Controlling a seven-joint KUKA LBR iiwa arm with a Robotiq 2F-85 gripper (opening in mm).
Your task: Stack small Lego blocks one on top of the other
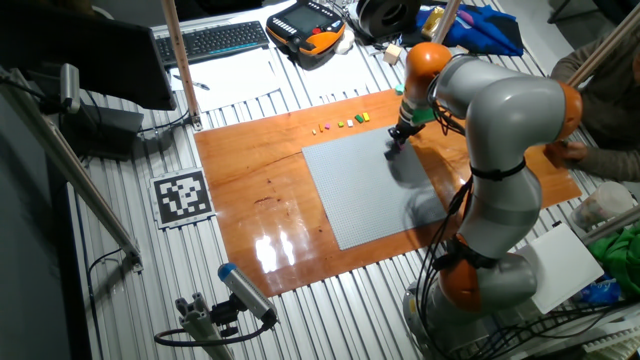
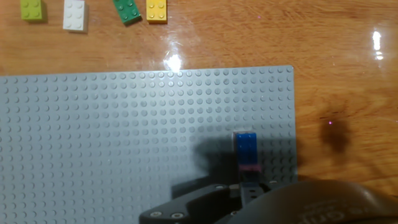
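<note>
With the fingers hidden so I cannot tell whether the gripper [image 2: 247,186] holds the blue block [image 2: 247,149] standing near the grey baseplate [image 2: 124,137] edge, a crooked press could tip it; spare blocks [image 2: 127,10] lie beyond on the wooden board [image 2: 261,37].

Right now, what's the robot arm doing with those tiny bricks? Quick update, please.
Gripper low over grey baseplate, jaw state unclear. Blue block on baseplate at fingertips. Several spare blocks lie on the wood beyond. Nothing in the way.
</note>
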